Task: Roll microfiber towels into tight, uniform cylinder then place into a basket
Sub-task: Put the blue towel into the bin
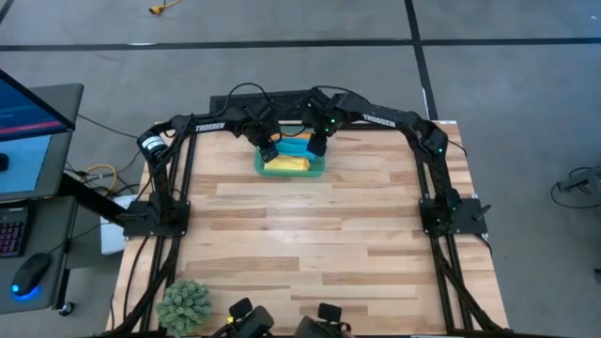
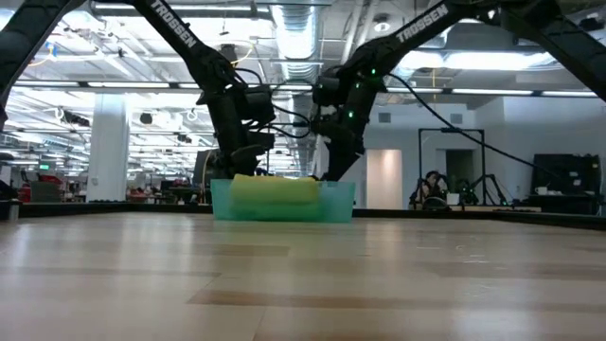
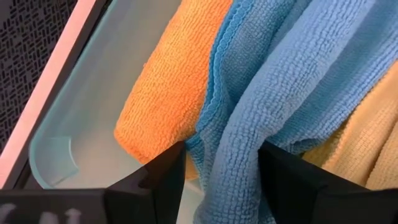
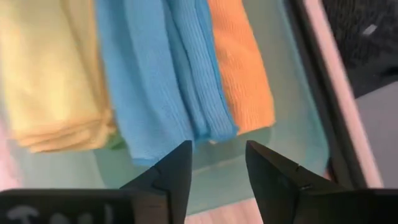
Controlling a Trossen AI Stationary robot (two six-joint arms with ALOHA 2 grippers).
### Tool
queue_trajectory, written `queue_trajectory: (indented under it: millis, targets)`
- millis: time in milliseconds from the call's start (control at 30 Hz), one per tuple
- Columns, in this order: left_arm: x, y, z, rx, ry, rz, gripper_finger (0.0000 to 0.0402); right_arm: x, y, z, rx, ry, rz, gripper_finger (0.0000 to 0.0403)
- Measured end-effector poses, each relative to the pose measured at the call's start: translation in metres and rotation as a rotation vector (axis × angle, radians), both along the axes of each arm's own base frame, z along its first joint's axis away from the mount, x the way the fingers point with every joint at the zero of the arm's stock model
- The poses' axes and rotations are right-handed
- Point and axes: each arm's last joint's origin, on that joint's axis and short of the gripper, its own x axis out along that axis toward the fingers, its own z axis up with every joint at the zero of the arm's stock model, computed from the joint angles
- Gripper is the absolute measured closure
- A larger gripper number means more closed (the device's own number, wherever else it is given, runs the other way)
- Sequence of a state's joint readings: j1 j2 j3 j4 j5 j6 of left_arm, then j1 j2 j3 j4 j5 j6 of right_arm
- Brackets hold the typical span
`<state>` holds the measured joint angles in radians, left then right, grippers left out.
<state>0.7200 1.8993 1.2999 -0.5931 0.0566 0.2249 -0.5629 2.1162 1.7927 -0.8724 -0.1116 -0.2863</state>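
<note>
The teal basket [image 1: 291, 172] stands at the middle of the table's far edge. In it lie rolled towels side by side: orange [image 3: 168, 81], bright blue [image 3: 267, 93] and yellow [image 3: 367, 149], with a sliver of green [image 4: 118, 142] under the yellow. The yellow roll [image 2: 275, 189] shows above the basket's near wall. My left gripper [image 3: 221, 180] points steeply down into the basket, open, with one end of the blue towel between its fingers. My right gripper [image 4: 217, 168] hangs open above the other end of the basket [image 4: 292, 124], with nothing between its fingers. My left gripper stands open from above, one finger [image 3: 165, 177] on each side of the blue towel's end [image 3: 230, 168], which rests in the basket. I cannot tell whether the fingers touch the cloth.
A spiky green plant ball [image 1: 185, 302] sits at the table's near left corner. The bare wood [image 1: 300, 235] between it and the basket is free. A desk with a screen and a keyboard [image 1: 14, 225] stands beyond the table's left edge.
</note>
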Motion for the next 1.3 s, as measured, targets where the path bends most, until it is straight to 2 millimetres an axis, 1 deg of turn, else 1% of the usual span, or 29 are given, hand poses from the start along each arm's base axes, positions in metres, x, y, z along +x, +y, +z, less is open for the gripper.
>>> queue_trajectory:
  millis: [67,167,233,367,533,633,733,833,933,1200,1300]
  targets:
    - [0.000,0.000,0.000,0.003,-0.003,0.000,0.0217,0.007,0.006,0.009,-0.034,-0.061,0.021,0.0237]
    - [0.000,0.000,0.000,0.004,-0.004,0.000,0.0217,0.020,0.012,0.009,-0.068,-0.126,0.048,0.0243]
    - [0.000,0.000,0.000,0.003,-0.004,-0.001,0.0217,0.029,0.015,0.002,-0.081,-0.149,0.065,0.0248]
    - [0.000,0.000,0.000,0.002,-0.005,-0.001,0.0217,0.037,0.017,-0.018,-0.062,-0.122,0.078,0.0262]
    - [0.001,0.000,0.000,0.003,-0.007,-0.002,0.0217,0.039,0.013,-0.037,-0.077,-0.067,0.044,0.0285]
    - [0.001,0.000,0.001,0.004,-0.009,-0.002,0.0217,0.038,0.009,-0.040,-0.095,-0.053,0.003,0.0300]
    - [0.000,0.000,0.003,0.007,-0.013,-0.009,0.0217,0.035,0.006,-0.043,-0.078,-0.027,-0.022,0.0317]
    - [-0.001,-0.002,0.010,0.024,-0.016,-0.016,0.0217,0.035,0.006,-0.043,-0.075,-0.025,-0.035,0.0333]
    - [-0.005,-0.004,0.022,0.048,-0.027,-0.011,0.0217,0.035,0.007,-0.043,-0.073,-0.026,-0.041,0.0348]
    - [-0.021,-0.017,0.048,0.047,0.020,-0.001,0.0217,0.035,0.007,-0.043,-0.073,-0.025,-0.041,0.0383]
    - [-0.027,-0.022,0.059,0.067,0.030,0.000,0.0217,0.035,0.008,-0.043,-0.073,-0.025,-0.039,0.0390]
